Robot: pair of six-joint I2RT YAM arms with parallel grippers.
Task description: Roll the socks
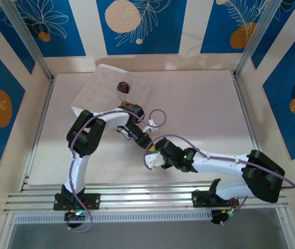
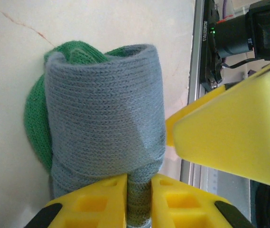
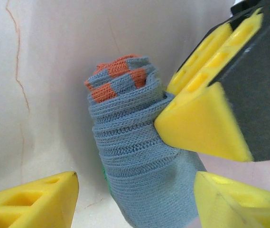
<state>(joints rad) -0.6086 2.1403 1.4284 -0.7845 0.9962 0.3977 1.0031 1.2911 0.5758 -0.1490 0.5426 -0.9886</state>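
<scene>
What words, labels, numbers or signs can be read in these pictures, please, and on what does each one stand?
No text is legible.
Small white print on the black housing in the left wrist view: too blurred to read.
The grey-blue sock and yellow fingers bear none.

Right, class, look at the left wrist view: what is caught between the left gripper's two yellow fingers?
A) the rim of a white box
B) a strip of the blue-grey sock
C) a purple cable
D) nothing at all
B: the left gripper is shut on a narrow strip of the blue-grey sock, just below the rolled bundle.
</scene>
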